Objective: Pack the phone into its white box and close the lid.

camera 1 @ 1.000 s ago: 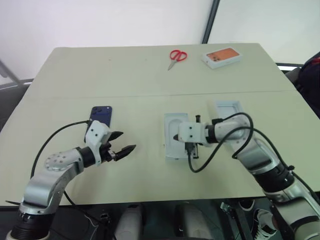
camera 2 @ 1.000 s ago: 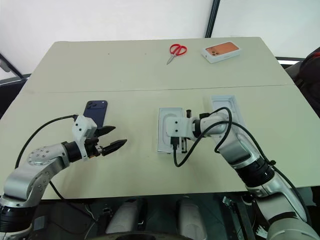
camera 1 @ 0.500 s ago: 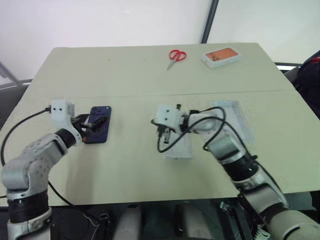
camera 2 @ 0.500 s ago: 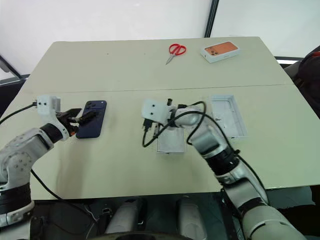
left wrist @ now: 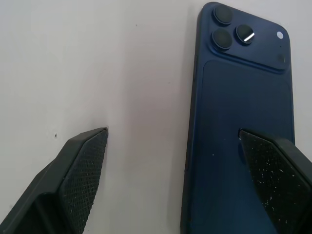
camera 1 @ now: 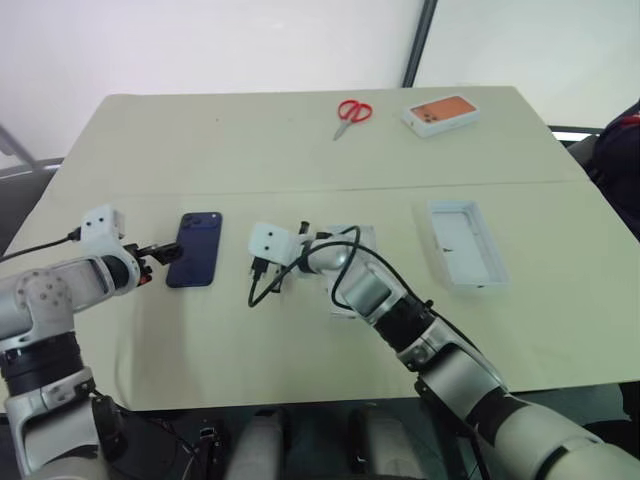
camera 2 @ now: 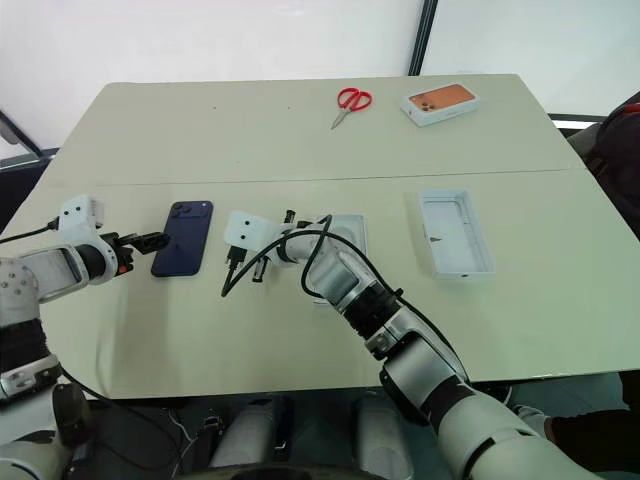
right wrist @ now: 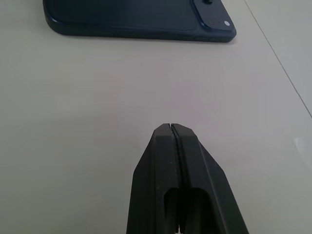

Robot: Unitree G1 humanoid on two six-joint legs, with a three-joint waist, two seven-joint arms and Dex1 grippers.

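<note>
Fingers of my left gripper (left wrist: 170, 161) stand wide apart, straddling one long edge of the phone (camera 1: 195, 262) (back up, flat on the table (camera 1: 250, 160)), set for an edge pinch. My right gripper (right wrist: 178, 146) is pressed together just beside the phone's other side, likely to brace it. Bare tabletop surrounds both; the white box (camera 1: 352, 240) lies near.

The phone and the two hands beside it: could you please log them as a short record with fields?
phone: lies flat on the table, back up, camera cluster at its far end
left hand: open, straddling the phone's left edge, one finger over its back
right hand: shut, pointing at the phone from its right, apart from it
</note>
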